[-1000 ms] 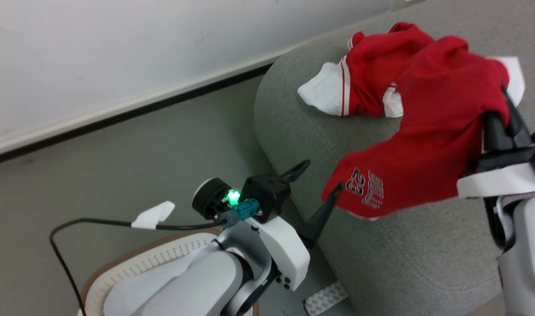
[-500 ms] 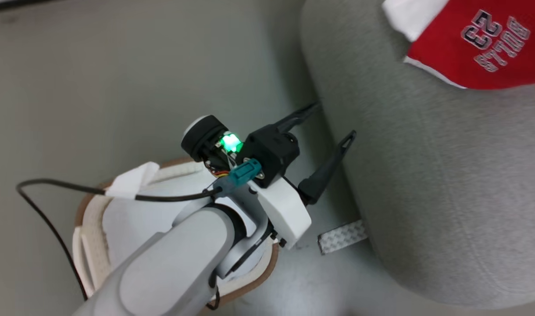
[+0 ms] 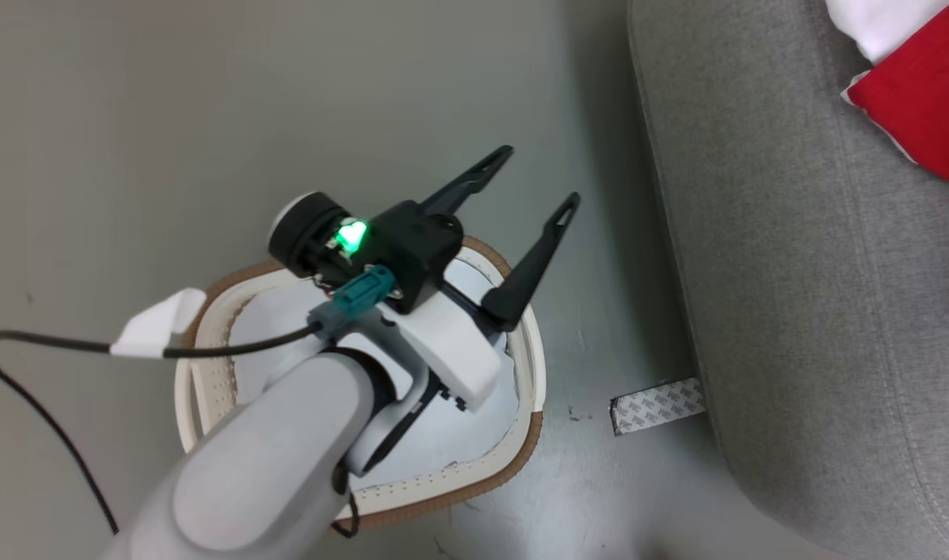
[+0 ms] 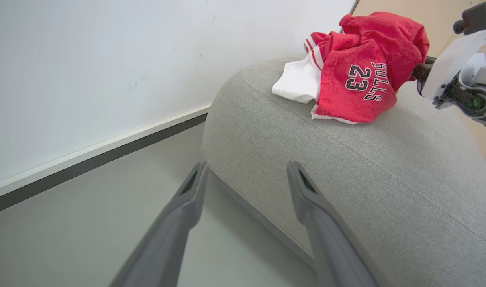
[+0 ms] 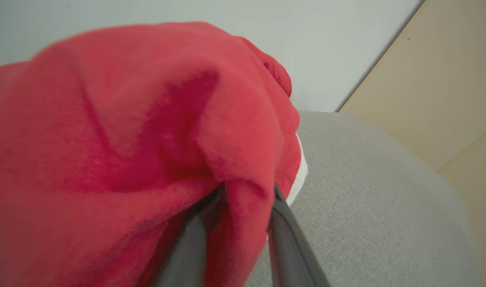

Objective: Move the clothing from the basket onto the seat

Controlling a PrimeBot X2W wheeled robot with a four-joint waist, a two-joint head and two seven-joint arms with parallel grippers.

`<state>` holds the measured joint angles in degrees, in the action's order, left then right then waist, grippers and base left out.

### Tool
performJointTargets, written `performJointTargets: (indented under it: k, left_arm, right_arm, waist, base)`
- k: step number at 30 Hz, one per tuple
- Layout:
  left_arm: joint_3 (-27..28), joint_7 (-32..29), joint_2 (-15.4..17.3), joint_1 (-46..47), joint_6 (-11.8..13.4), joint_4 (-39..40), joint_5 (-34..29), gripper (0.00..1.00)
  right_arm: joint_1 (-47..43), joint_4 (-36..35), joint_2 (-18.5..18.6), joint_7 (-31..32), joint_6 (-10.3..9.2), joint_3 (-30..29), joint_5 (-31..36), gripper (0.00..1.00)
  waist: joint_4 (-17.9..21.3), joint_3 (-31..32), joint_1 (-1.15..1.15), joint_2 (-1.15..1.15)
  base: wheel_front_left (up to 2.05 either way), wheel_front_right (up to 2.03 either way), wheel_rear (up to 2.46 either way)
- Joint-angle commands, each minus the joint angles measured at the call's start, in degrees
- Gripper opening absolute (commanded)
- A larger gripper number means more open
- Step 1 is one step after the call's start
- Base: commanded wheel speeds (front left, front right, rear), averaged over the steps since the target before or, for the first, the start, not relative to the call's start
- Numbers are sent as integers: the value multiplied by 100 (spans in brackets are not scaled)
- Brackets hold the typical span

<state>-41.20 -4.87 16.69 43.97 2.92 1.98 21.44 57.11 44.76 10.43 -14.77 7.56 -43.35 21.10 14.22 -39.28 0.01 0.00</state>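
1. The clothing (image 4: 358,79), a crumpled red and white heap with "BULLS 23" showing in dark print, lies on top of the seat (image 4: 346,167), near its rounded end
2. The right gripper (image 5: 247,189) reaches into the heap above the seat. Its jaws stand partly apart with a fold of red cloth between them, and it cannot be told whether they pinch that fold
3. The left gripper (image 3: 538,174) hangs off the seat's side, over the floor. Its jaws are spread wide and hold nothing, and the fingers point towards the seat's corner
4. The basket (image 3: 530,365) stands on the floor beside the seat, apart from it and under the left arm, which covers much of its inside
5. A strip of patterned tape (image 3: 657,404) lies on the floor at the seat's foot, between seat and basket
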Motion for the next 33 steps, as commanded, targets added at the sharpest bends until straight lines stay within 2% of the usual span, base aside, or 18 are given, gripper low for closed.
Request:
performJointTargets:
  k: [1, 7, 19, 29, 33]
  left_arm:
    - [31, 68, 74, -105, 15, -40, 25, 100]
    - [219, 348, 174, -455, 151, -181, 229, 100]
    - [726, 1428, 227, -1794, 434, -855, 864, 100]
    - [1230, 1927, 159, -2749, 758, -1415, 1191, 100]
    - [1449, 1997, 104, -3045, 782, -1551, 1187, 100]
  right_arm:
    - [-76, -42, -45, -40, -15, -44, -17, 100]
    - [-700, -830, -310, -34, -15, 270, -106, 100]
    - [-2890, -2379, -670, -35, -15, 1938, -766, 100]
    - [-3994, -2681, -755, -34, -15, 3210, -1239, 100]
    - [-4282, -2617, -757, -35, -15, 3534, -1465, 100]
  waist:
    - [36, 64, -1, 0]
    - [94, 628, -1, 0]
    - [-158, 2417, -1, 0]
    - [-542, 3363, -1, 0]
    - [-745, 3584, -1, 0]
  base:
    - [0, 0, 0]
    - [0, 0, 0]
    - [0, 0, 0]
    - [0, 0, 0]
    - [0, 0, 0]
